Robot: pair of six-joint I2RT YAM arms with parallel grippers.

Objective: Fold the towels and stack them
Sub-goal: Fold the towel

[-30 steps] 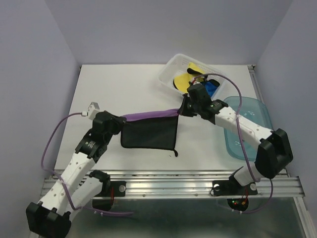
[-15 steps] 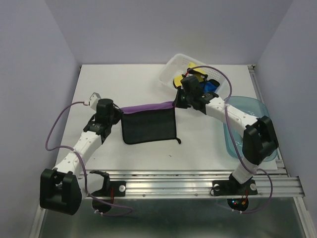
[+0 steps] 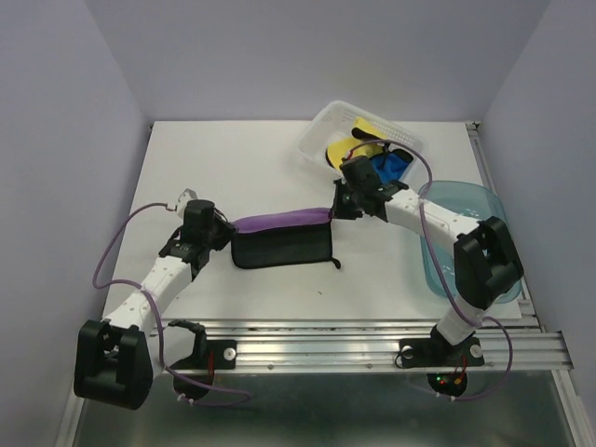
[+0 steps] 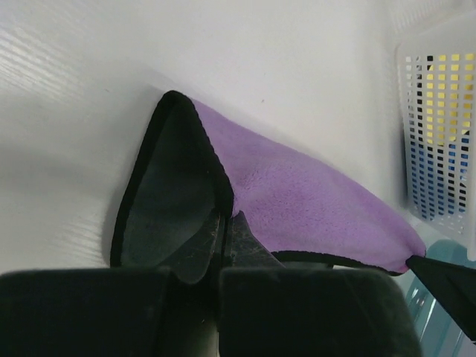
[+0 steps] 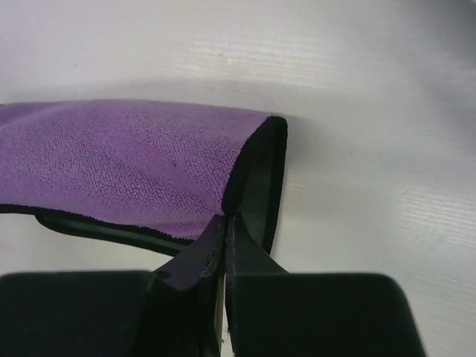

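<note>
A purple towel (image 3: 279, 222) with black edging and a dark underside hangs stretched between my two grippers, low over the table's middle, its dark lower part (image 3: 284, 248) reaching the table. My left gripper (image 3: 223, 233) is shut on its left corner; the towel (image 4: 297, 201) runs away from the pinched tips (image 4: 225, 223). My right gripper (image 3: 341, 207) is shut on its right corner; the towel (image 5: 119, 160) shows in front of the closed tips (image 5: 225, 222). Yellow (image 3: 341, 154), black and blue (image 3: 391, 166) towels lie in the white basket (image 3: 321, 126).
The white perforated basket stands at the back right; its wall shows in the left wrist view (image 4: 439, 126). A translucent blue-green tray (image 3: 475, 200) lies at the right edge, under my right arm. A metal rail (image 3: 317, 335) runs along the near edge.
Both grippers have lowered the towel: its hanging dark part has shortened and gathered on the table. The left gripper has moved down; the right gripper dropped slightly.
</note>
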